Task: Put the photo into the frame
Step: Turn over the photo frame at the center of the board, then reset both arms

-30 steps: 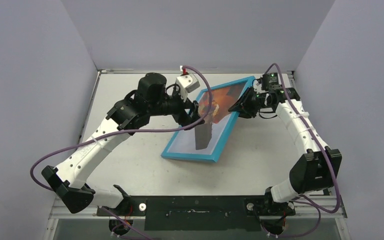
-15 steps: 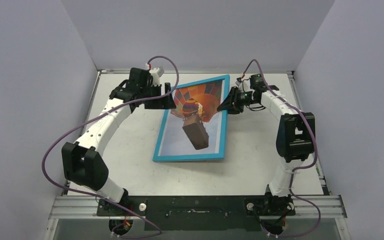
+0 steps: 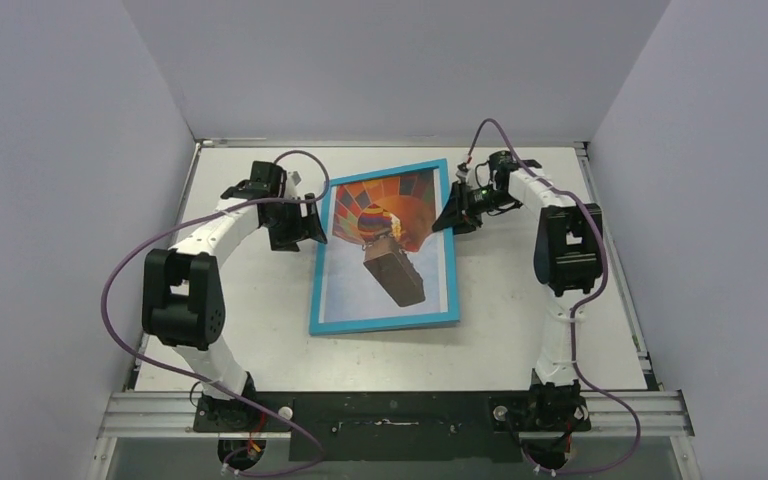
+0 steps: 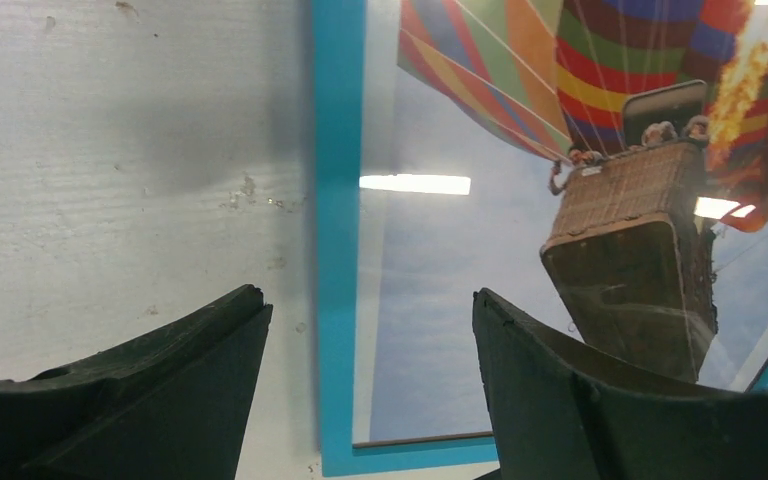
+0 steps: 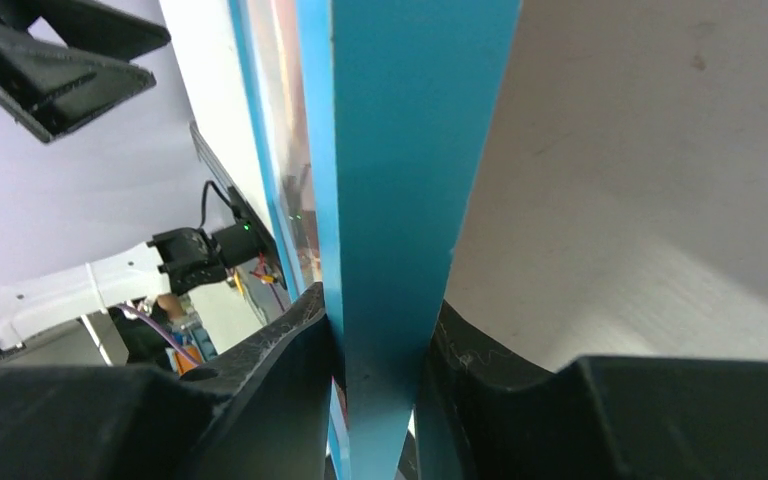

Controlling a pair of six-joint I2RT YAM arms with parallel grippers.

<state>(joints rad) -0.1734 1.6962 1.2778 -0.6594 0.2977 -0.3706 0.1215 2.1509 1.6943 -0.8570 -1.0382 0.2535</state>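
The frame [image 3: 319, 286], bright blue, is tilted over the middle of the table, its right side held up by my right gripper, with the photo [image 3: 387, 212] of the orange balloon and brown basket inside it. My right gripper [image 3: 451, 216] is shut on the frame's right edge near the far corner; the right wrist view shows the blue edge [image 5: 400, 150] pinched between the jaws of that gripper [image 5: 382, 335]. My left gripper [image 3: 311, 222] is open and empty at the frame's left edge. In the left wrist view, that gripper [image 4: 368, 297] has the blue edge [image 4: 338, 200] and the photo [image 4: 520, 90] showing between its fingers.
The white table [image 3: 250, 340] is closed in by grey walls on the left, back and right. A metal rail [image 3: 390, 408] with the arm bases runs along the near edge. Purple cables [image 3: 110, 290] hang from both arms.
The frame has turned to stand straighter on the table and shifted left. My left gripper has drawn back from over the photo to the frame's left edge. My right gripper has kept its hold and moved left.
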